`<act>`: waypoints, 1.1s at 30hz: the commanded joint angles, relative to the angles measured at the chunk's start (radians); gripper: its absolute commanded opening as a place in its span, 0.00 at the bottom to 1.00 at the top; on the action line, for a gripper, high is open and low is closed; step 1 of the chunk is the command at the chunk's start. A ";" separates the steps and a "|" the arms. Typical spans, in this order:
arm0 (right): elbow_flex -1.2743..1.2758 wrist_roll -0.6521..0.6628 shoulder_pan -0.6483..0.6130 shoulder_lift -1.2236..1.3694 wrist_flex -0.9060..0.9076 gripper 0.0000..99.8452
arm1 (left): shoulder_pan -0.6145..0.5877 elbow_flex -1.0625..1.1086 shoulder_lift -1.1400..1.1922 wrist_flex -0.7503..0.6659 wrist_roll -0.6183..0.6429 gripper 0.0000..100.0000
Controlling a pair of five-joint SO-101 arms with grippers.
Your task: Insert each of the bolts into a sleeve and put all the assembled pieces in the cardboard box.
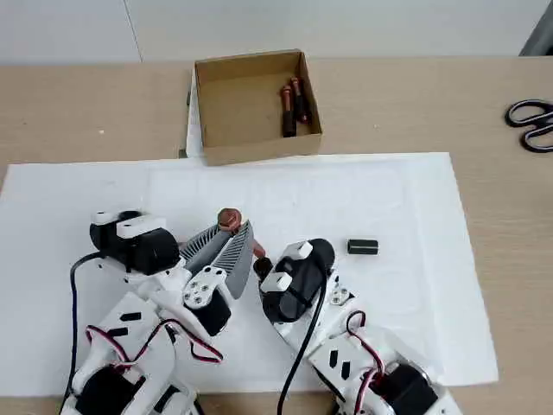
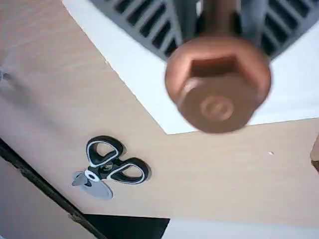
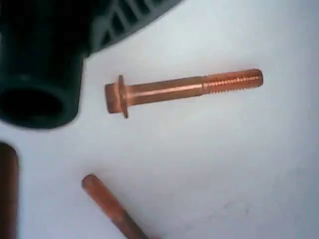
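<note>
— Where are we?
— Your left gripper is closed on a bolt over the paper; your right gripper pinches a sleeve beside it.
— Risk?
— Meet them off-axis and the bolt could jam or slip loose.

1. No legible txt, nos. or signs in any view.
2. On bolt head: faint raised round mark, too blurred to read.
3. Plain cardboard box; scissors w/o readable print.
</note>
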 commanded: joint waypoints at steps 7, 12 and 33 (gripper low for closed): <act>-0.014 0.048 0.051 -0.005 -0.039 0.00 | 0.023 -0.010 -0.008 -0.025 0.002 0.01; -0.020 0.049 0.091 -0.005 -0.074 0.00 | 0.043 -0.010 -0.006 -0.025 0.002 0.01; -0.018 0.061 0.050 -0.005 -0.065 0.00 | 0.035 -0.008 -0.011 -0.057 0.000 0.01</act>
